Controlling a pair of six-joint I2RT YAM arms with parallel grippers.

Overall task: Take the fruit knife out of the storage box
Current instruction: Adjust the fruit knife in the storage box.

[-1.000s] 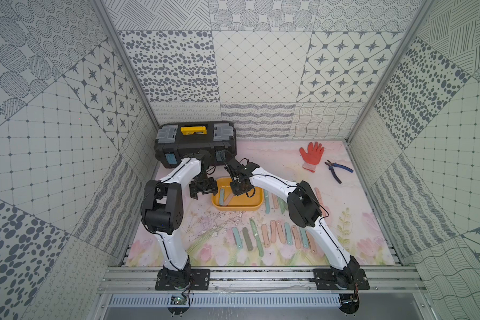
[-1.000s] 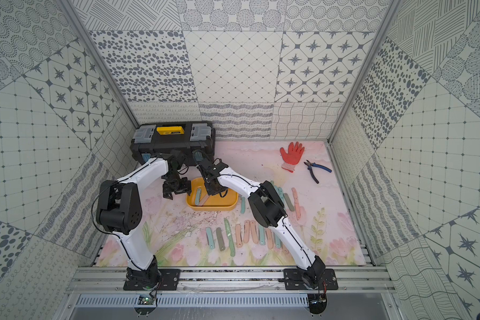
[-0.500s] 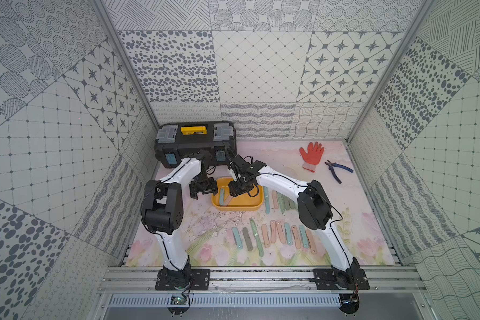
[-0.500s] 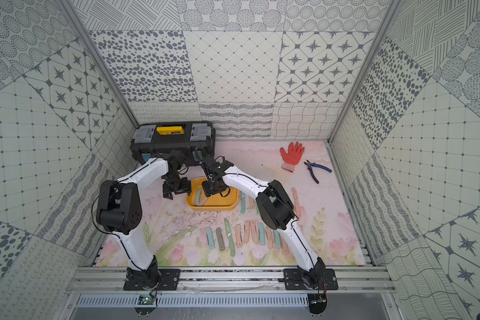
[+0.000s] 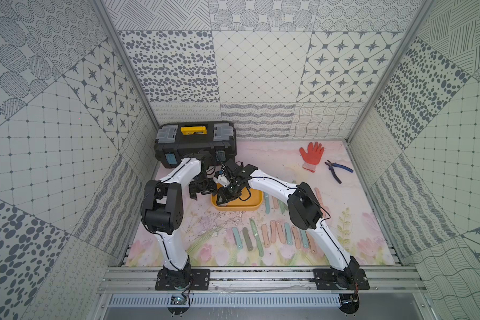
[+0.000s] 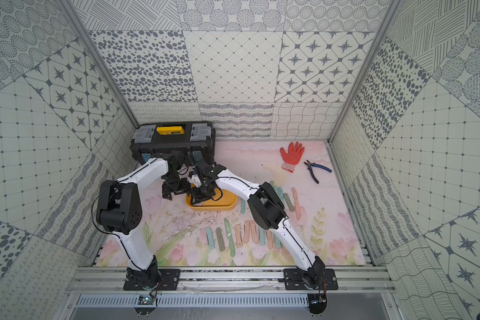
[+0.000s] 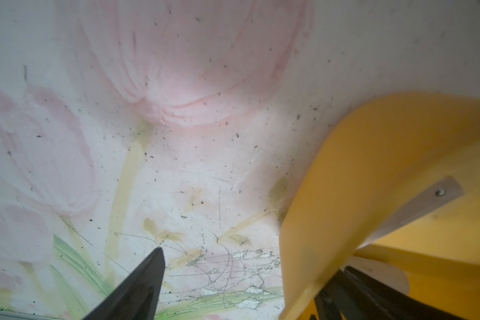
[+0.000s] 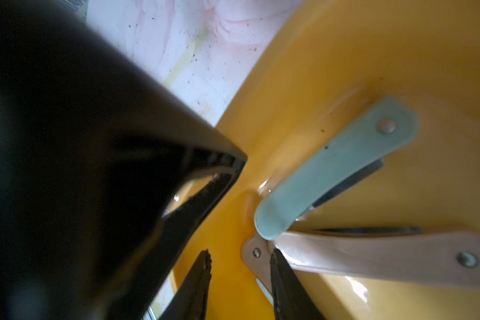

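Observation:
The yellow storage box (image 5: 254, 206) (image 6: 229, 205) sits mid-mat in both top views. Folded fruit knives lie inside it: a teal one (image 8: 336, 166) resting on a pink one (image 8: 372, 255), with another pink end (image 8: 257, 252) beneath. My right gripper (image 8: 239, 255) (image 5: 225, 196) is down in the box's left end, open, its tips either side of that pink end and holding nothing. My left gripper (image 7: 252, 260) (image 5: 203, 191) is open and straddles the box's left wall (image 7: 316, 221), one finger on the mat and one inside. A grey-beige knife (image 7: 416, 207) shows in the left wrist view.
A black toolbox (image 5: 196, 144) stands behind the box against the back wall. A red glove (image 5: 311, 155) and blue-handled pliers (image 5: 337, 171) lie at the back right. Several folded knives lie in rows on the mat (image 5: 272, 235) in front and to the right of the box.
My right gripper has shifted from the box's middle down into its left end, and its jaws have changed width. The left arm has not moved.

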